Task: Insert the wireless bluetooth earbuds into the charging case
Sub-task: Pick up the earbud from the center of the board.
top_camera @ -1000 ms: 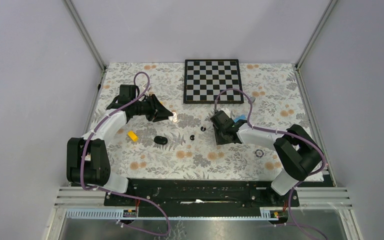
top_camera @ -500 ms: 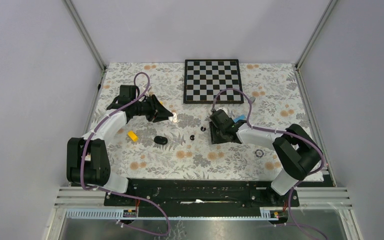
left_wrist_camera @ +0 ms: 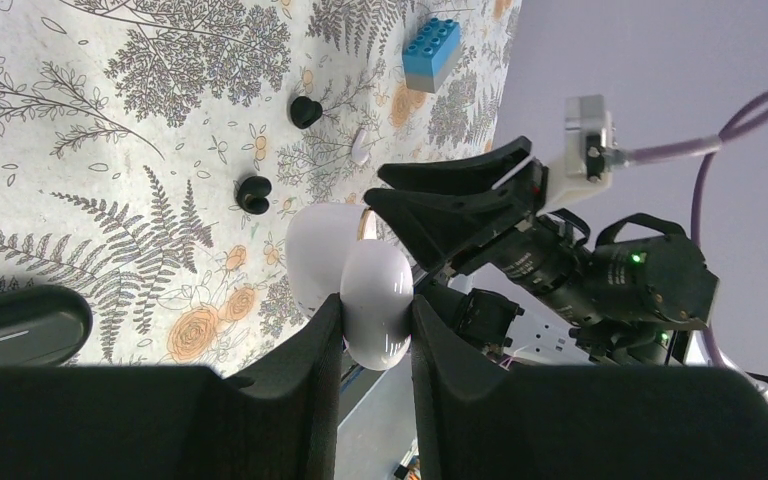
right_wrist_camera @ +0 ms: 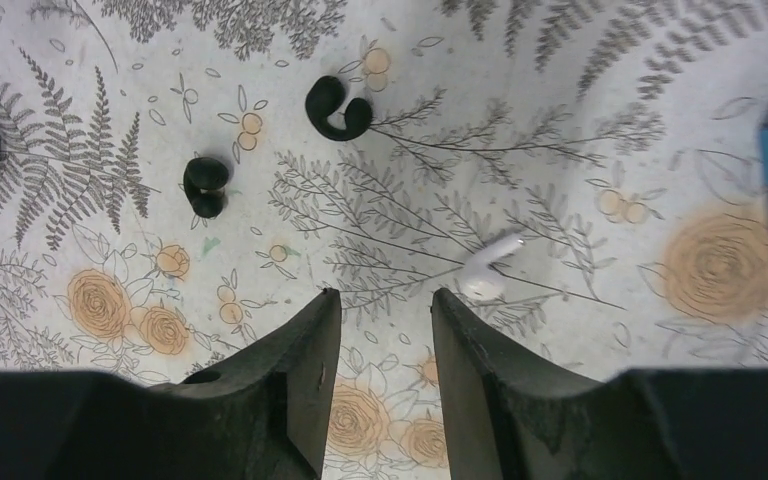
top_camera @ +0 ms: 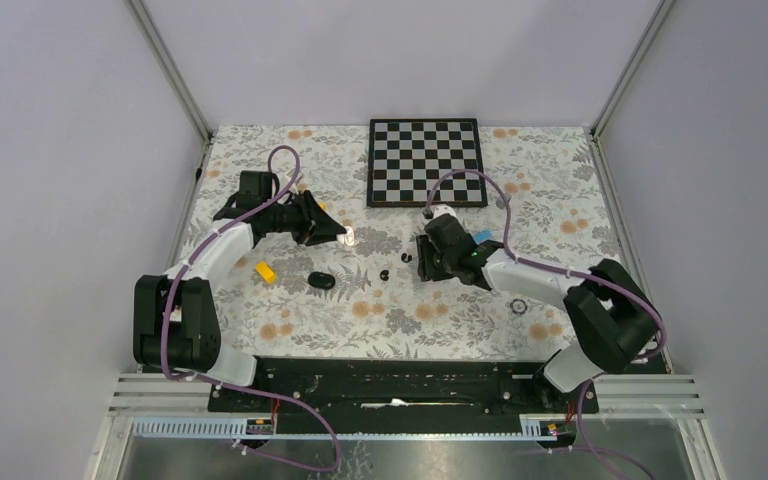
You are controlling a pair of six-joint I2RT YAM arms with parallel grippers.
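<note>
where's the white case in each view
Top: white case sits left of centre, at the tip of the left fingers.
Left wrist: white case is at bottom centre, clamped between the fingers.
Right wrist: not in it.
Shared landmark: the black buds on the cloth, seen in all three views.

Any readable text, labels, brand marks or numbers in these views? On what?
None can be read in any view.
The chessboard: plain squares, no edge letters or numbers visible.
The blue brick: stud tops too small to read.
The case in the left gripper: plain white, no mark shows.
The white earbud: no mark shows.
</note>
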